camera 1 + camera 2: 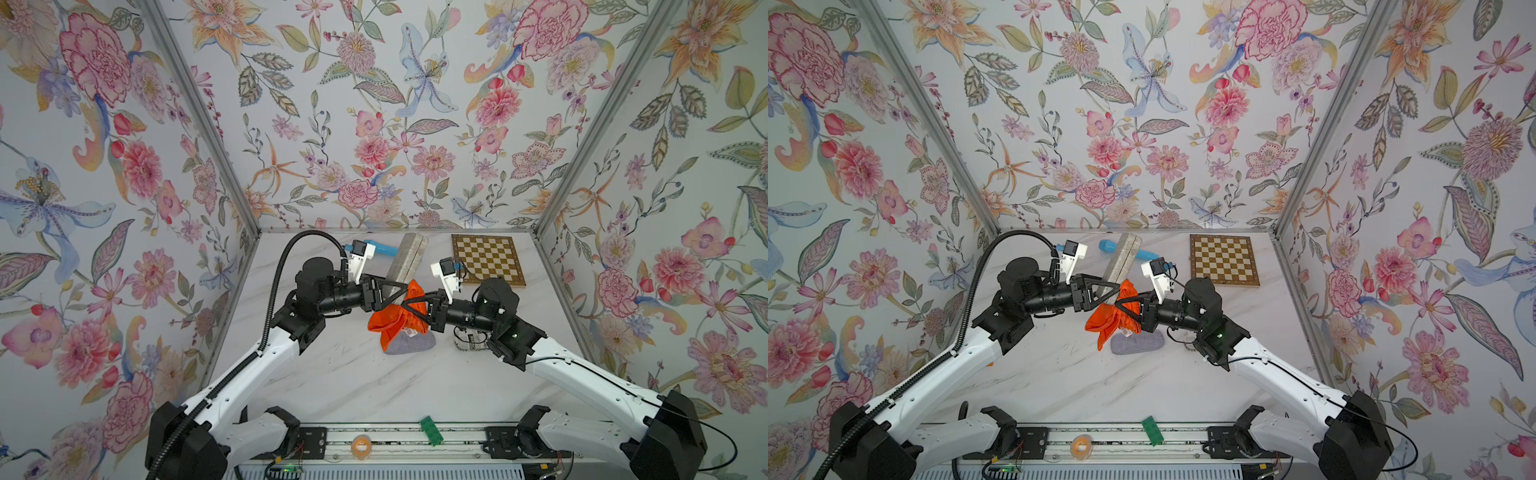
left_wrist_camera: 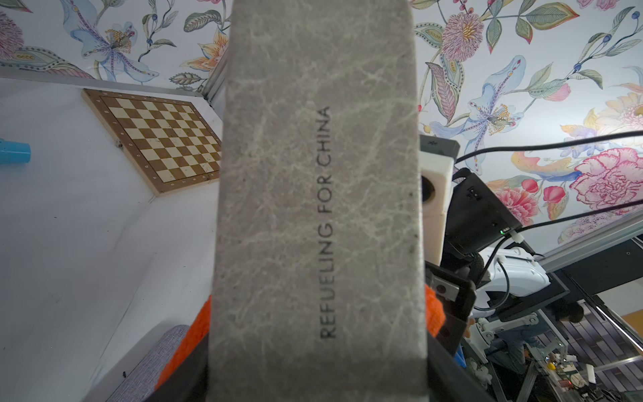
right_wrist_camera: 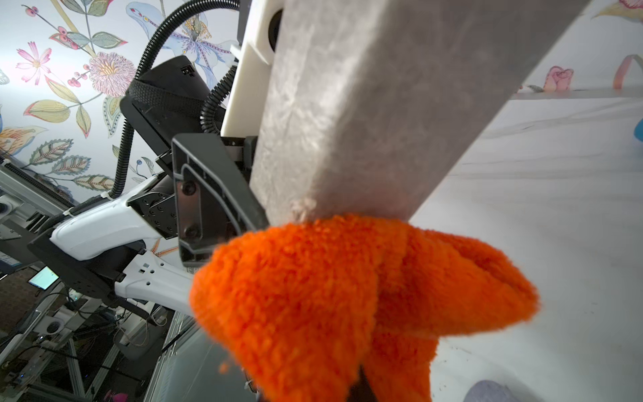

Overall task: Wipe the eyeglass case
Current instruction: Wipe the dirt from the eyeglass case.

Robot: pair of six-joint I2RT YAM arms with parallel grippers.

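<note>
The eyeglass case (image 1: 409, 257) (image 1: 1123, 259) is a long grey box with a marbled skin and printed letters. It is raised off the table and tilted. My left gripper (image 1: 400, 291) (image 1: 1115, 291) is shut on its lower end, and the case (image 2: 313, 174) fills the left wrist view. My right gripper (image 1: 410, 305) (image 1: 1120, 305) is shut on a fluffy orange cloth (image 1: 390, 322) (image 1: 1106, 322). In the right wrist view the cloth (image 3: 348, 296) presses against the bottom end of the case (image 3: 365, 104), right beside the left finger (image 3: 208, 195). The right fingertips are hidden in the cloth.
A grey-violet felt pouch (image 1: 409, 344) lies on the marble table under the cloth. A chessboard (image 1: 488, 259) sits at the back right, a blue object (image 1: 384, 248) behind the case. A patterned roll (image 1: 469, 340) stands under the right arm. A green piece (image 1: 431, 430) and orange tape roll (image 1: 360, 446) lie on the front rail.
</note>
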